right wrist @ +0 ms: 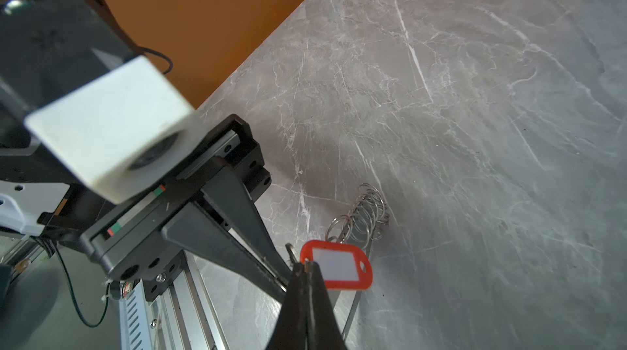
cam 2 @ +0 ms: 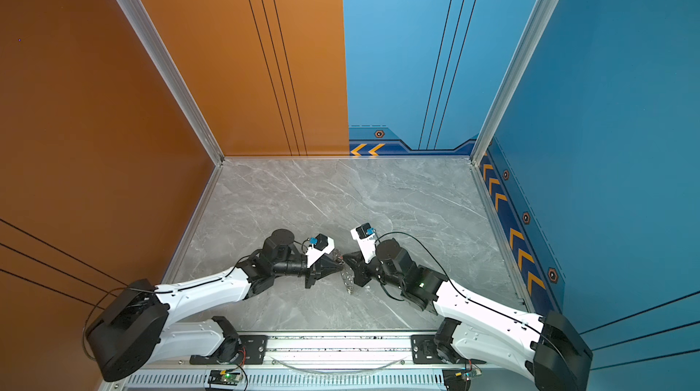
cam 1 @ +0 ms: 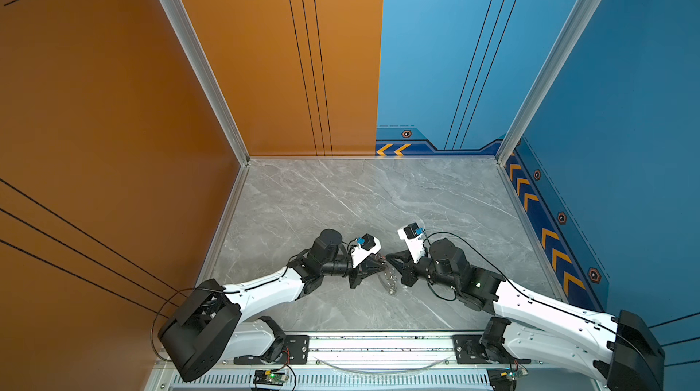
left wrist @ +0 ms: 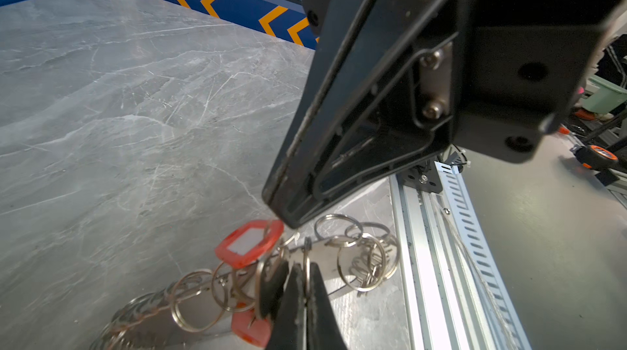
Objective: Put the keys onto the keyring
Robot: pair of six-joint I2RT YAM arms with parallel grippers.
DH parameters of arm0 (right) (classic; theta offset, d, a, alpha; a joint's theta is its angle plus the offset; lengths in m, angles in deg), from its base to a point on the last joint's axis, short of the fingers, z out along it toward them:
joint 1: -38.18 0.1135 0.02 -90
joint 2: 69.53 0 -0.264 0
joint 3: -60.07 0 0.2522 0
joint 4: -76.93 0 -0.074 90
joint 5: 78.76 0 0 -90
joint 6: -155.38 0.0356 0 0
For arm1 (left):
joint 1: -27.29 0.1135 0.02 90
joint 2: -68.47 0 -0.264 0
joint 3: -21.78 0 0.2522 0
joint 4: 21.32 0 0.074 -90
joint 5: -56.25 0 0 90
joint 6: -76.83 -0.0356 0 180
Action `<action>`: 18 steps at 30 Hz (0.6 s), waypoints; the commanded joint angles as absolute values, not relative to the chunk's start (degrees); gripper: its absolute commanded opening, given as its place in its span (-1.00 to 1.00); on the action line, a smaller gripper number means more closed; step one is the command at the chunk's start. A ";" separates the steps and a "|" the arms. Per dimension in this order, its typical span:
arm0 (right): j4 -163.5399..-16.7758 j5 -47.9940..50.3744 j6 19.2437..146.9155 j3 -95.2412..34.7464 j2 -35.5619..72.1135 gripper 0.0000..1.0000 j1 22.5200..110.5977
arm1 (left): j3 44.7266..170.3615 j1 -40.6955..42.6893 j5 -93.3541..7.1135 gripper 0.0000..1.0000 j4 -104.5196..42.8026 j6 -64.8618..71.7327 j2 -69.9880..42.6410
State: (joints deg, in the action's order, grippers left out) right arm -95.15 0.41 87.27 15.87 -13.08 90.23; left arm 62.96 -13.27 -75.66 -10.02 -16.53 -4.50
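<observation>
Low over the grey table my two grippers meet tip to tip. The keyring, a flat band strung with several silver split rings, hangs and trails below them. My left gripper is shut on one split ring of the keyring. In the right wrist view my right gripper is shut on the end of one key's orange-red tag. That tag sits right beside the held ring. A second orange-red tag hangs lower among the rings. The metal keys themselves are hard to make out.
The marble-look table is walled by orange panels on the left and blue panels on the right. An aluminium rail with both arm bases runs along the near edge, in front of the keyring.
</observation>
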 commanded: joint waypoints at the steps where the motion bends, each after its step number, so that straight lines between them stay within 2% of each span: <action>1: -98.22 -5.61 80.60 17.03 -14.28 -1.00 90.11 | 63.81 -12.88 -78.40 -1.00 -10.87 -16.55 -4.82; 14: -99.13 -16.55 75.51 17.39 -14.15 -1.00 86.34 | 63.61 -13.05 -78.59 -1.00 -10.91 -16.88 -4.55; 18: -99.49 -15.57 75.40 17.98 -13.72 -1.00 86.21 | 63.59 -13.01 -78.59 -1.00 -10.91 -16.89 -4.41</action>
State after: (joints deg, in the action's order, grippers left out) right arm -98.21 -14.10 76.73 16.96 -14.13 86.49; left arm 62.96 -13.27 -77.93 -10.52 -16.57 -4.52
